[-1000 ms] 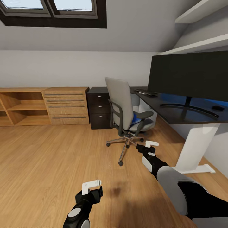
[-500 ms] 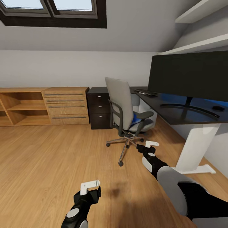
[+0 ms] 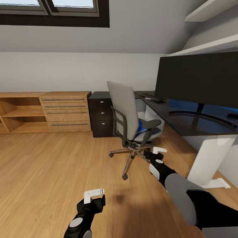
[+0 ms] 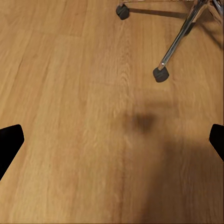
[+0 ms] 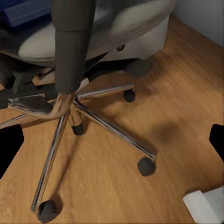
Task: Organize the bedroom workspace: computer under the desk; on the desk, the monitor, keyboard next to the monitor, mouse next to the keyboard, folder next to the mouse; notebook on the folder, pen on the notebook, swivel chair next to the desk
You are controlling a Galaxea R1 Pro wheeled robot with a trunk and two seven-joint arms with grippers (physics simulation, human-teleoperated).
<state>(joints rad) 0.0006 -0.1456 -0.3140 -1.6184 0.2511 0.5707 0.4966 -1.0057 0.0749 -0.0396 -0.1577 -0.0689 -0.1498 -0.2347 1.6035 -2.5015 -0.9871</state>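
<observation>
Attic bedroom, plank floor (image 3: 49, 165): approaching swivel chair (image 3: 127, 114) for folder (image 3: 141, 126); both pincers spread, empty; next needing reach.

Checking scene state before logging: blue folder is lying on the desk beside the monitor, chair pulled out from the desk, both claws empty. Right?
Not quite. The folder is on the seat of the swivel chair, not on the desk; the head view shows it, and the right wrist view shows blue on the seat too. The rest stands: the chair sits out from the desk, and the left claw and right claw hold nothing.
</observation>
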